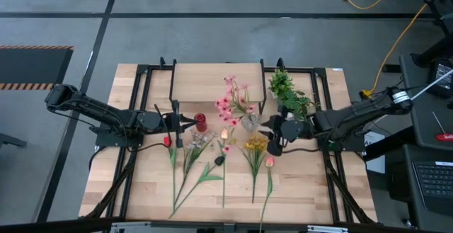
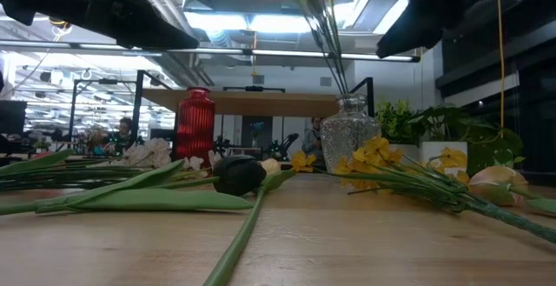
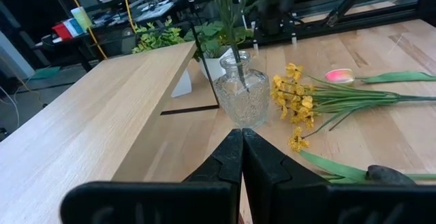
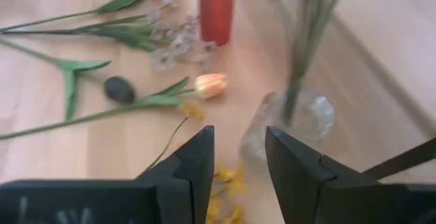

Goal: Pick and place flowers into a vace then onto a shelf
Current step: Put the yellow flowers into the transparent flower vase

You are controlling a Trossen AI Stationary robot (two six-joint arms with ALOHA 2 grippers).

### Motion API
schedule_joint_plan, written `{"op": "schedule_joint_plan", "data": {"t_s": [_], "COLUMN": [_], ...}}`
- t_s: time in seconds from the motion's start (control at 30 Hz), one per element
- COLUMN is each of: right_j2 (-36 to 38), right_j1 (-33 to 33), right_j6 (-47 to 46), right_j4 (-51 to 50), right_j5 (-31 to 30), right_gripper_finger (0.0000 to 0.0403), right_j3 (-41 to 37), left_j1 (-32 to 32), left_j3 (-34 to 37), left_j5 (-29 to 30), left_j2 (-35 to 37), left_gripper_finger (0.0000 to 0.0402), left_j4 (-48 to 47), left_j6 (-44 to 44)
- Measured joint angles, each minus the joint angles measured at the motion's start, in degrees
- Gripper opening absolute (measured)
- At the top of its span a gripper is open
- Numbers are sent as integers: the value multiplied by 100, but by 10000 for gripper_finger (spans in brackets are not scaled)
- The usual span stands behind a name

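Note:
A clear glass vase (image 1: pixel 249 122) stands in front of the shelf (image 1: pixel 218 81) and holds pink-bloomed flower stems (image 1: pixel 230 103). More flowers lie flat on the table: a red bloom (image 1: pixel 168 140), white blooms (image 1: pixel 198 139), a peach tulip (image 4: pixel 210 84), a dark bloom (image 2: pixel 237 173), a yellow spray (image 3: pixel 294 96) and a pink tulip (image 3: pixel 338 75). My left gripper (image 3: pixel 242 141) is shut and hovers left of the glass vase, close to a red ribbed vase (image 2: pixel 195 123). My right gripper (image 4: pixel 238 142) is open and hovers above the table just right of the glass vase (image 4: pixel 300 118).
A bushy green plant in a white pot (image 1: pixel 290 95) stands right of the shelf, behind my right gripper. The red vase (image 1: pixel 200 123) stands between my left gripper and the glass vase. Long green stems reach toward the table's near edge.

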State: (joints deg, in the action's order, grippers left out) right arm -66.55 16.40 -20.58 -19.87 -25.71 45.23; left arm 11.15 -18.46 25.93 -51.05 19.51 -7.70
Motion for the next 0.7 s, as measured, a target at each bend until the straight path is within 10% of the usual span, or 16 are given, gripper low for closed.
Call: {"op": "schedule_joint_plan", "data": {"t_s": [0.7], "right_j2": [-696], "right_j1": [1274], "right_j6": [-1748], "right_j4": [299], "right_j5": [-22], "right_gripper_finger": [133], "right_j3": [324], "left_j1": [1], "left_j3": [0], "left_j5": [-7], "left_j2": [0], "left_gripper_finger": [4], "left_j4": [-2], "left_j6": [245]}}
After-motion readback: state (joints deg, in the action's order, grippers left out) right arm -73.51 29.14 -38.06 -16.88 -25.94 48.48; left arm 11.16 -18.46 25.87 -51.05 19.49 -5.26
